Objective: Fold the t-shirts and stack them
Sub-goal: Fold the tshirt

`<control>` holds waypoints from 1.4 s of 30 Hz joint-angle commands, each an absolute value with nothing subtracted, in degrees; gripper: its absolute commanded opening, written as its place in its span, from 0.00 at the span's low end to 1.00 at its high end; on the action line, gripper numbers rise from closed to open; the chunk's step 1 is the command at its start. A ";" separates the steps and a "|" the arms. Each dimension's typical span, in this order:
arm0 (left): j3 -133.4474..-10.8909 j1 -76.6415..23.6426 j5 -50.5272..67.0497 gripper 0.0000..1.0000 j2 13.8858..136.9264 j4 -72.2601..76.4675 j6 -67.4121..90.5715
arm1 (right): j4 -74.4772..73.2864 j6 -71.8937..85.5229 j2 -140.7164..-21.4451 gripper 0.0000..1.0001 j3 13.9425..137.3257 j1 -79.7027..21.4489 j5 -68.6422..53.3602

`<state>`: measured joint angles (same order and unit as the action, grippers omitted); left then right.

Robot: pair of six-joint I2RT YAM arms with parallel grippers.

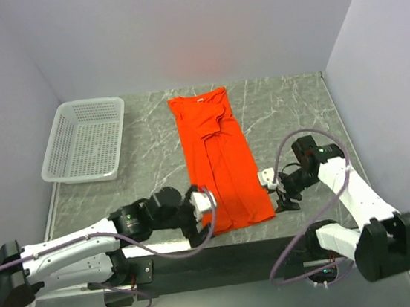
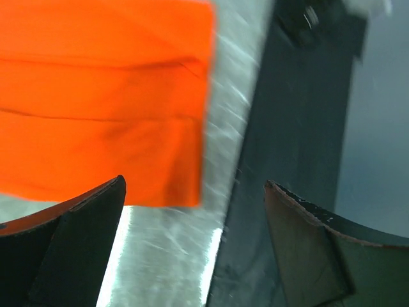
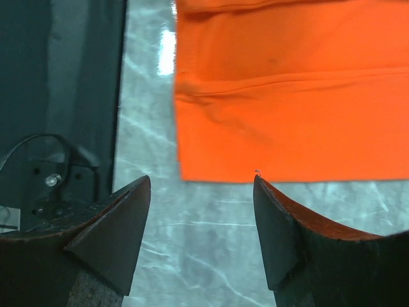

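A bright orange-red t-shirt [image 1: 220, 163] lies folded into a long narrow strip down the middle of the table, collar at the far end. My left gripper [image 1: 206, 212] is open beside the strip's near left corner, clear of the cloth [image 2: 102, 96]. My right gripper [image 1: 278, 186] is open just off the near right corner, with only table between its fingers [image 3: 281, 230] and the shirt's edge [image 3: 287, 115] lying just beyond them. Neither gripper holds anything.
A white mesh basket [image 1: 86, 140] stands at the back left of the grey marble table [image 1: 282, 114]. The table's near edge and a dark rail [image 2: 300, 128] run close under both grippers. Pale walls close in the back and both sides.
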<state>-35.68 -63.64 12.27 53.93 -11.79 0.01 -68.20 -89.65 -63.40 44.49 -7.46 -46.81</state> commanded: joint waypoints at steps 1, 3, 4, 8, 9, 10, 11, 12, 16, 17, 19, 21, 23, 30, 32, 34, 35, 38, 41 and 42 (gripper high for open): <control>-35.68 -69.33 4.94 0.93 57.81 -12.65 -4.57 | -67.50 -92.73 -58.45 0.71 42.54 -7.21 -46.67; -36.03 -71.54 3.96 0.91 60.54 -13.09 -5.27 | -66.89 -91.76 -56.70 0.70 40.88 -6.77 -46.85; -35.95 -72.24 2.39 0.89 62.91 -13.01 -6.23 | -66.62 -91.58 -56.08 0.70 40.35 -6.59 -46.85; -34.81 -73.74 0.18 0.86 67.23 -10.29 -9.13 | -65.48 -91.14 -54.49 0.69 38.24 -6.33 -45.97; -34.72 -73.74 0.18 0.86 69.15 -9.24 -10.62 | -64.87 -91.06 -54.14 0.69 37.88 -6.24 -45.71; -34.72 -73.74 -1.74 0.85 70.04 -8.79 -11.24 | -64.69 -90.88 -54.05 0.68 37.71 -6.33 -45.62; -34.80 -73.83 -2.45 0.84 71.01 -8.27 -11.86 | -64.34 -90.79 -54.14 0.68 37.62 -6.24 -45.35; -34.98 -73.74 -2.63 0.84 71.97 -7.39 -12.56 | -63.81 -90.62 -54.05 0.68 37.53 -6.24 -45.44; -35.33 -73.83 -3.34 0.80 77.24 -4.93 -15.20 | -62.49 -90.09 -54.23 0.68 37.53 -6.24 -45.53; -35.33 -73.74 -3.43 0.79 78.04 -4.49 -15.38 | -62.32 -90.09 -54.23 0.68 37.53 -6.33 -45.61; -35.33 -73.74 -3.08 0.75 80.23 -3.52 -16.17 | -62.14 -90.35 -54.49 0.68 37.53 -6.33 -45.53; -35.33 -73.74 -2.90 0.72 81.38 -2.90 -16.43 | -61.53 -90.53 -54.58 0.67 37.27 -6.24 -44.83; -34.98 -73.74 -3.78 0.63 82.70 -2.03 -16.52 | -61.44 -90.97 -54.75 0.67 36.92 -6.24 -44.30; -33.14 -73.74 -6.42 0.23 81.39 -0.70 -17.05 | -63.46 -98.24 -56.34 0.67 33.50 -7.72 -42.98; -33.05 -73.74 -5.63 0.18 80.51 -0.62 -17.05 | -62.23 -98.44 -56.78 0.67 32.52 -9.31 -40.88; -33.05 -73.74 -5.10 0.11 79.98 -0.53 -17.05 | -59.16 -96.69 -57.48 0.66 31.38 -11.85 -39.82; -33.13 -73.65 -4.75 0.09 79.98 -0.70 -16.96 | -58.02 -95.55 -58.00 0.66 31.38 -12.91 -38.77; -33.22 -73.74 -4.57 0.07 79.37 -0.79 -16.70 | -54.85 -91.77 -59.15 0.65 31.20 -17.13 -36.84; -32.87 -73.74 -4.48 0.07 78.40 -0.62 -16.17 | -51.07 -86.07 -60.11 0.64 30.68 -20.47 -34.29; -32.61 -73.65 -4.40 0.07 78.05 -0.53 -16.08 | -48.98 -84.91 -60.38 0.64 30.50 -21.09 -33.67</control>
<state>-33.32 -73.56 -5.26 80.49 -1.10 -16.36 -55.24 -90.21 -59.61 31.31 -19.09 -36.67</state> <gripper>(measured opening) 0.090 0.641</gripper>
